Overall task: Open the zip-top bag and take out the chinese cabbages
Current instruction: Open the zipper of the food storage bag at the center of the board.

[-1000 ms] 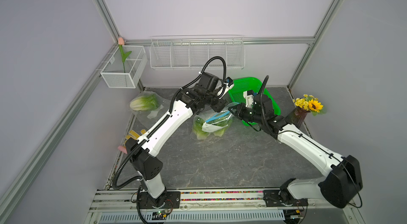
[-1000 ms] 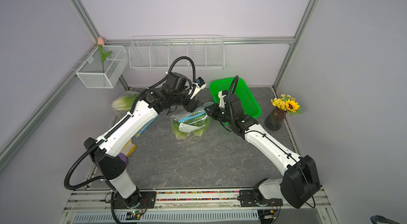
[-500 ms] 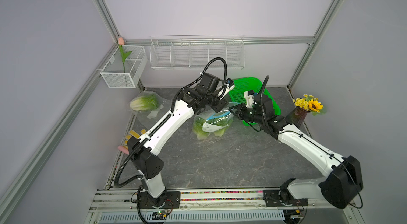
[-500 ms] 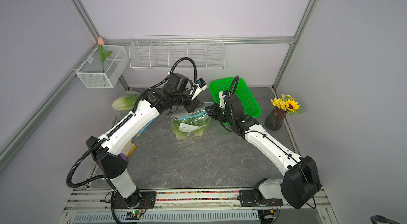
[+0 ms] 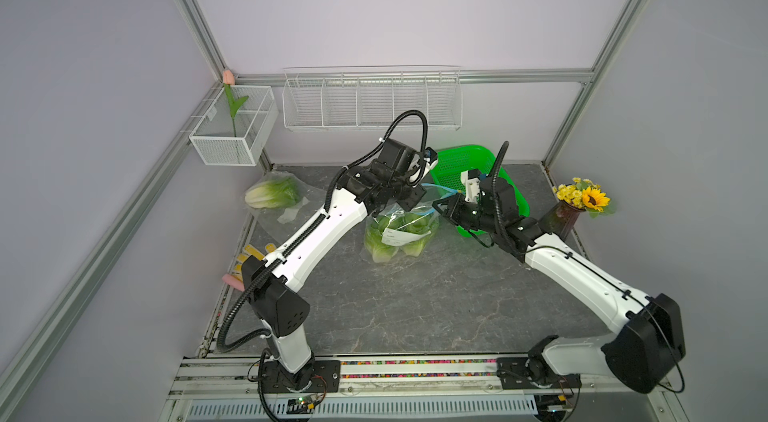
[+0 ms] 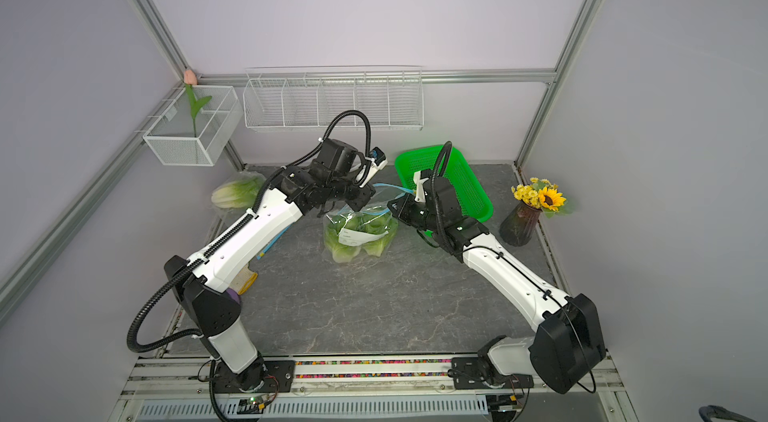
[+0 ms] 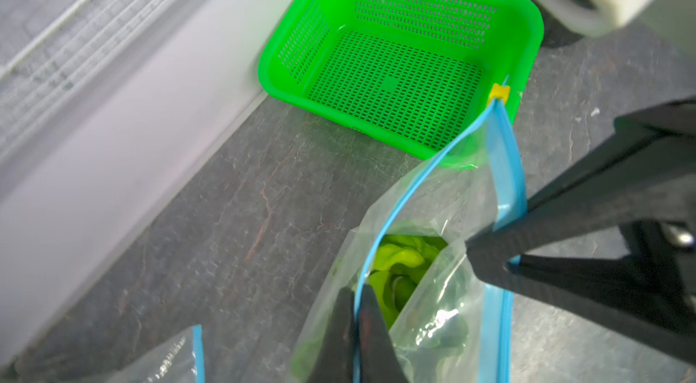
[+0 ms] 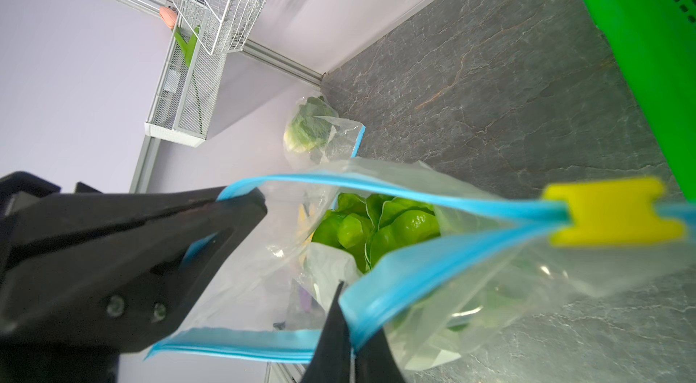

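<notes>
So both arms meet over the middle of the worktop (image 5: 415, 308), right at the zip-top bag (image 5: 399, 233). The left gripper (image 7: 356, 298) has its jaws clenched on one blue lip of the bag's mouth. The left wrist view shows the strip pinched flat between the two black tips. The right gripper (image 8: 339, 294) does the same on the opposite lip, jaws clamped tight on the blue band with no gap that I can see. In both top views the two grippers sit close together, facing each other across the bag's top edge.

The mouth is pulled apart between them, so the bag is open. The yellow slider (image 8: 610, 219) is parked at the far end of the zip, on the side nearest the green basket (image 5: 461, 149).

The chinese cabbages (image 8: 384, 226) are all down inside the bag; from the wrist views you look straight through the opening onto crinkly bright green leaves. In a top view their pale bases (image 6: 345, 254) press against the plastic low down, where the bag meets the worktop, and a white label (image 6: 357, 236) sits on the bag's front. How many heads are in there I can't tell for sure.

The green basket is just behind the right gripper, against the back wall, with nothing in it. Over in the back left corner there's a second bag (image 5: 282, 212) with a bigger cabbage head (image 5: 272, 193) lying in it, well apart from the action. A sunflower vase (image 5: 565, 218) stands at the right edge.
</notes>
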### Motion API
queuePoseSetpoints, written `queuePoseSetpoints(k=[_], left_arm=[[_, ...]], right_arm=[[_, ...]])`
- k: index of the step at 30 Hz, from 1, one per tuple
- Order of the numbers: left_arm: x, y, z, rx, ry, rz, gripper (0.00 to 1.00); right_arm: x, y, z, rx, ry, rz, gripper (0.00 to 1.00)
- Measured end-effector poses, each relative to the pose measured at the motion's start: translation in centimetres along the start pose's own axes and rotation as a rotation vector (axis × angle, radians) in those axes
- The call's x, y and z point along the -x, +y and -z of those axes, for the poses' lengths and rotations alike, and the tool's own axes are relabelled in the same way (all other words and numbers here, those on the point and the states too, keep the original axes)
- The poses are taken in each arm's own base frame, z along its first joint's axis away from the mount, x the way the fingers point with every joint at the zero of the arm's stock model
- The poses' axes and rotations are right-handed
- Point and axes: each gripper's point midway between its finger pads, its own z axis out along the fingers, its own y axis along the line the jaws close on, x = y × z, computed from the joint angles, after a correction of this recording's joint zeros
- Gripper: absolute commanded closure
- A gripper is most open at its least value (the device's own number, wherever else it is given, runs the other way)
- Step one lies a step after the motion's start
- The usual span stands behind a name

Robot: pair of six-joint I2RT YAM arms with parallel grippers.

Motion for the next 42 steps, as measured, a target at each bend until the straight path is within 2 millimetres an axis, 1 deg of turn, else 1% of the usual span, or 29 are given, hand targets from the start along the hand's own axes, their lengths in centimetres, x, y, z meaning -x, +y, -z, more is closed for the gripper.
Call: queuePoseSetpoints(k=[3,5,8,11,16,19,21,23,24,26,29,31,34,37,39,42], left_arm=[[-0.1,0.8,0.3,0.05,0.005,0.017,1.0],[-0.2,1.6,0.8,0.094,0.007,0.024,1.0],[-0.3,3.1,2.1,0.171,0.005,0.038,1.0],[-0.4,5.3,4.2,0.255,-0.009,0.075,1.0],[-1.5,9.9,8.3,0.413,-0.015,0.141,1.0],[-1.8,10.8,10.1,0.466,-0.023,0.149,1.0],[-1.9,11.0,10.8,0.48,-0.029,0.15,1.0],[-2.1,10.9,10.7,0.478,-0.025,0.15,1.0],[-2.2,10.8,10.3,0.475,-0.021,0.151,1.0],[-2.8,10.6,9.2,0.462,0.0,0.154,1.0],[-3.8,9.7,6.3,0.421,0.042,0.162,1.0],[-4.4,8.6,3.9,0.382,0.071,0.163,1.0],[-4.8,6.6,1.0,0.319,0.1,0.157,1.0],[-4.9,5.1,-0.9,0.27,0.112,0.156,1.0],[-4.8,4.4,-1.4,0.244,0.111,0.166,1.0],[-4.5,4.0,-1.6,0.217,0.096,0.183,1.0]], right_arm=[[0.6,1.3,-0.2,0.021,0.001,0.025,0.93],[1.3,2.7,-0.7,0.045,0.005,0.045,0.93],[2.1,5.3,-2.1,0.088,0.025,0.078,0.93],[2.5,7.9,-4.0,0.137,0.056,0.108,0.93],[2.6,12.1,-7.6,0.241,0.122,0.141,0.93],[2.7,13.8,-9.2,0.292,0.151,0.159,0.92],[2.4,13.8,-9.7,0.299,0.169,0.167,0.92],[1.9,13.1,-9.9,0.287,0.185,0.167,0.92],[1.6,12.4,-9.9,0.278,0.193,0.166,0.92],[0.3,10.1,-10.1,0.234,0.22,0.15,0.92],[-2.3,4.9,-10.4,0.125,0.276,0.106,0.91],[-3.9,1.2,-10.5,0.039,0.31,0.073,0.9],[-5.5,-3.0,-10.2,-0.077,0.347,0.043,0.9],[-5.9,-5.1,-9.4,-0.166,0.354,0.038,0.9],[-5.7,-5.9,-8.6,-0.209,0.339,0.043,0.88],[-5.5,-6.9,-6.8,-0.263,0.302,0.046,0.87]])
